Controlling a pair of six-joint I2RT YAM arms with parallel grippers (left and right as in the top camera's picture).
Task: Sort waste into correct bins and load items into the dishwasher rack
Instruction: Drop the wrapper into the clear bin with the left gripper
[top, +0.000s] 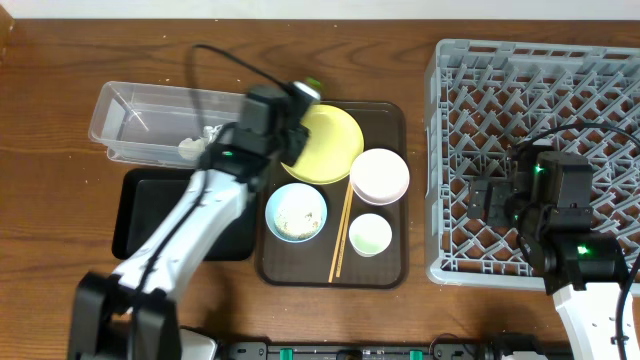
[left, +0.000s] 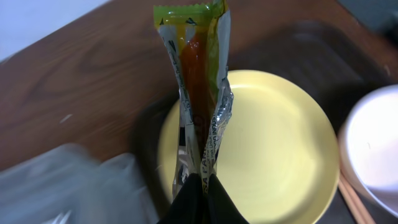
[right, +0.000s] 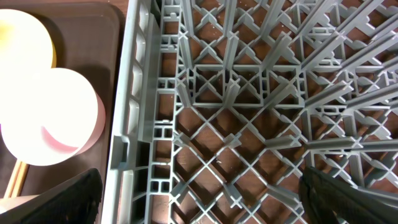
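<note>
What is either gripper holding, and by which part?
The left gripper pinches the snack wrapper by one end, above the yellow plate. The right gripper is open over the dishwasher rack, holding nothing.

I count two bowls on my feeds: one pinkish-white bowl and one light blue bowl. I also see one yellow plate, one pale cup, one snack wrapper, one clear tub, one black tray, one brown serving tray and one grey rack.
</note>
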